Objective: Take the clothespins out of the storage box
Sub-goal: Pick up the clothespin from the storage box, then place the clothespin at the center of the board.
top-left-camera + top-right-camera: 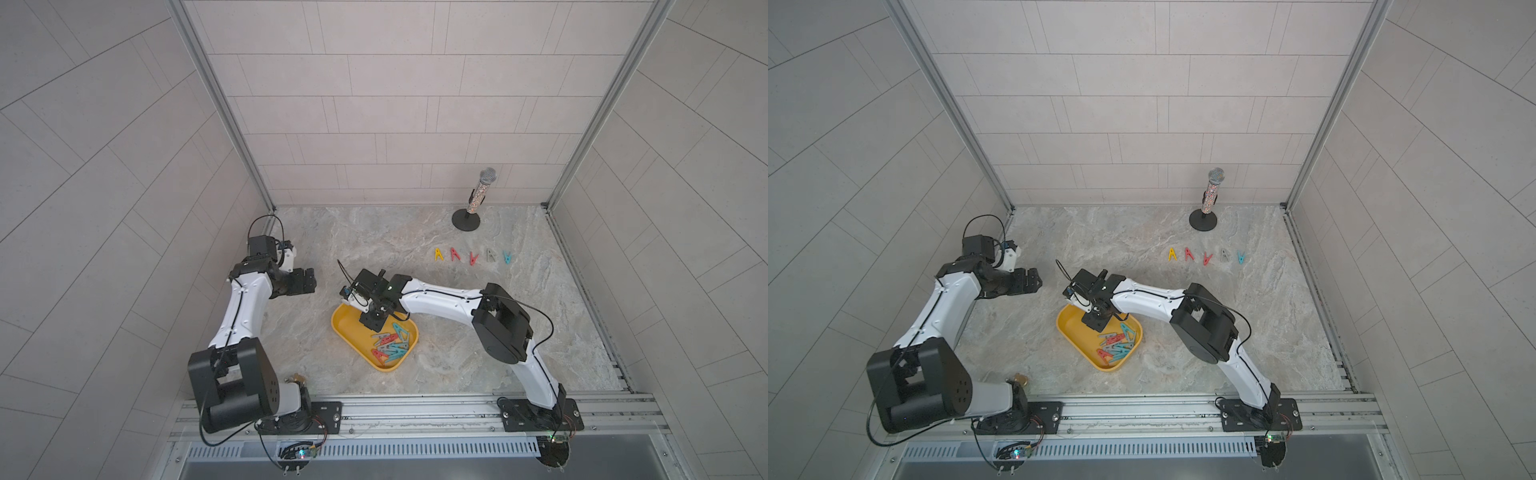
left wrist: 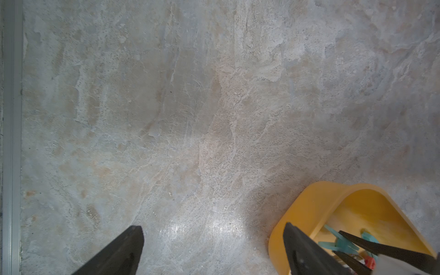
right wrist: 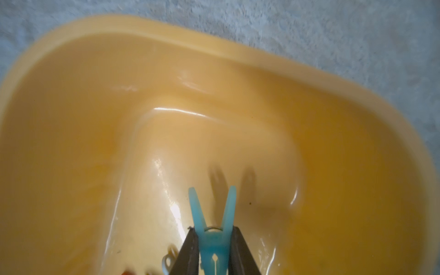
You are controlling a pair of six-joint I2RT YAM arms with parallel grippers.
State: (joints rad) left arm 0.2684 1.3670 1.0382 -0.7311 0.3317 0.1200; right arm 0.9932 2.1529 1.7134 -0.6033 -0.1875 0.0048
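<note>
The yellow storage box (image 1: 338, 328) (image 1: 1064, 328) lies mid-table with several teal, red and grey clothespins (image 1: 390, 343) (image 1: 1117, 343) piled at its near end. My right gripper (image 1: 371, 321) (image 3: 214, 229) points down over the box's bare far end, shut on a teal clothespin (image 3: 195, 202). The peg's two legs stick out past the fingertips and cast a shadow on the box floor (image 3: 238, 147). My left gripper (image 1: 305, 282) (image 2: 212, 226) hovers open and empty over bare table, left of the box (image 2: 309, 207).
Several clothespins (image 1: 471, 255) (image 1: 1206, 255) lie in a row on the table at the back right. Behind them stands a glittery microphone (image 1: 478, 195) (image 1: 1209, 195) on a black round stand. Walls close three sides, and a metal rail (image 1: 415, 409) runs along the front.
</note>
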